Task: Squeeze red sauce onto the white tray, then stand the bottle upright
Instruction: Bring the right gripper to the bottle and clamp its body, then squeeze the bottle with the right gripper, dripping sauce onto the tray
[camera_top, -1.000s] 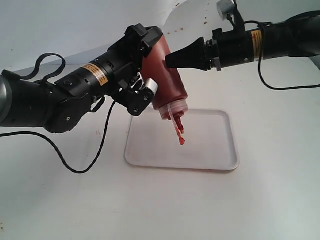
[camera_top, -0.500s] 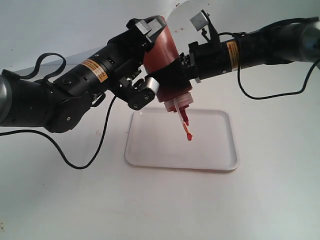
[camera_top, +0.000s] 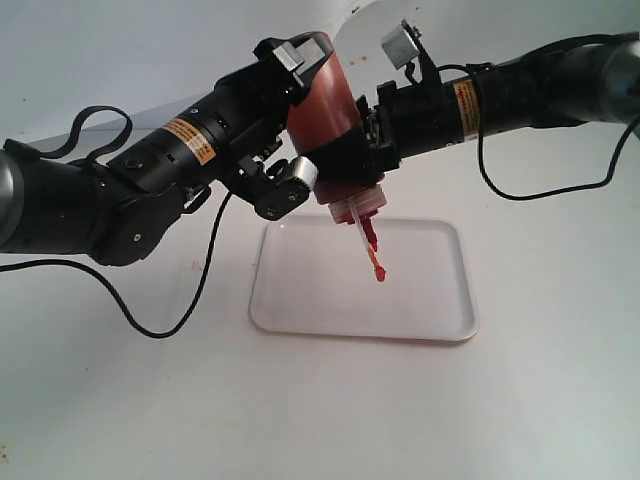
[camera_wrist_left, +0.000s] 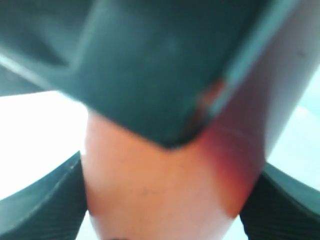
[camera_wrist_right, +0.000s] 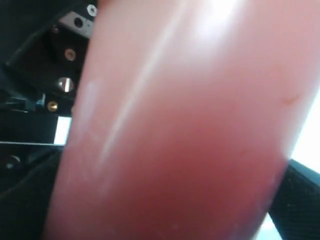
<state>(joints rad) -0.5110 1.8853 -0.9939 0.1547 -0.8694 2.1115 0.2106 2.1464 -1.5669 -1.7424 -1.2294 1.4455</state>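
The bottle (camera_top: 320, 110) hangs upside down in the air, tilted, its base up by the backdrop and its red conical nozzle (camera_top: 370, 236) pointing down over the white tray (camera_top: 430, 300). The small red cap (camera_top: 379, 271) dangles below the nozzle on its thin tether, above the tray's middle and not touching it. The red sauce (camera_wrist_right: 190, 150) shows dark through the clear wall and fills the body as far as can be seen.

The left gripper (camera_top: 300, 115) pinches the bottle's upper body, one finger on the near side and the other on the far side. In the left wrist view its ribbed pads (camera_wrist_left: 45, 200) press in on either side of the bottle (camera_wrist_left: 165, 190).

The right gripper (camera_top: 350, 160) comes in from the other side and straddles the lower body, just above the collar. Its jaws stand spread: in the right wrist view a sliver of light shows between one finger (camera_wrist_right: 300, 200) and the bottle (camera_wrist_right: 200, 90), which fills most of that picture.

The tray lies flat on the white table (camera_top: 520, 400), directly below both grippers. A black cable (camera_top: 170, 325) loops from the left arm onto the table beside the tray.
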